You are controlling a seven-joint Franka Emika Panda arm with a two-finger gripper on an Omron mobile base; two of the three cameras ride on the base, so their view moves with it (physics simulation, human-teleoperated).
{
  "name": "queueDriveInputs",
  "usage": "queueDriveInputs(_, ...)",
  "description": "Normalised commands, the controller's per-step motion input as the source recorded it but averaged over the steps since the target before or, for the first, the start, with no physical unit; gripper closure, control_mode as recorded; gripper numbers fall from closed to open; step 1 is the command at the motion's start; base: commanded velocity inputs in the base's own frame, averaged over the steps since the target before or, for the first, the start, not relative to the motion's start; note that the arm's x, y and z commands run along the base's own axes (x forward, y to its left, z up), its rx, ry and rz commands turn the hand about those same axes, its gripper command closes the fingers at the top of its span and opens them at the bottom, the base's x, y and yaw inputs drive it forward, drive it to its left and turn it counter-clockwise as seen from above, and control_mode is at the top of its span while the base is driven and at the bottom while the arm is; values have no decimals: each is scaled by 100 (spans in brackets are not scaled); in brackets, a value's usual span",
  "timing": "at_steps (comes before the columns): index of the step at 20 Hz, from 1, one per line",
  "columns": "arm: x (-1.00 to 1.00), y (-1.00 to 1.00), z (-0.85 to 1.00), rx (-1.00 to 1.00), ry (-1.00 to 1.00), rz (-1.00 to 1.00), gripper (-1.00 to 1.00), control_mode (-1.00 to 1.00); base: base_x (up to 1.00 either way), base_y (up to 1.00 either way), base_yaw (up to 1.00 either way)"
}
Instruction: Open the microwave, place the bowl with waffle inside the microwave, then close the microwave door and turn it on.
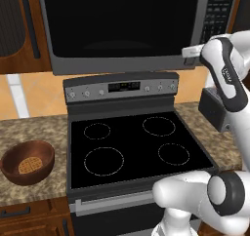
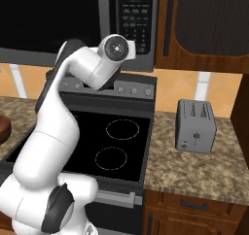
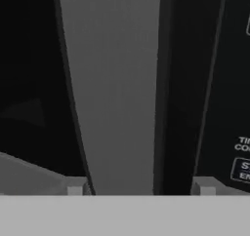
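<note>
Right in front of my hand camera stands the vertical grey handle of the microwave door, with one finger tip on its left and the other on its right. My gripper is spread wide around the bar; I cannot tell if the tips touch it. From the left base view, I see the microwave closed above the stove. On the counter left of the stove sits the bowl, and the waffle lies inside it. On the right counter stands a toaster.
</note>
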Motion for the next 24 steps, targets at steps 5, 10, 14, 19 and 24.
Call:
queueDriveInputs(5,-73,100,1,-43,0,0,100,-100,0,0,0)
queueDriveInputs(10,-89,100,0,-39,0,0,100,-100,0,0,0)
queueDriveInputs(14,-98,100,0,-34,0,2,100,-100,0,0,0)
queueDriveInputs(19,-100,100,0,-28,-1,4,100,-100,0,0,0)
queueDriveInputs(24,-100,100,0,-22,-3,5,100,-100,0,0,0)
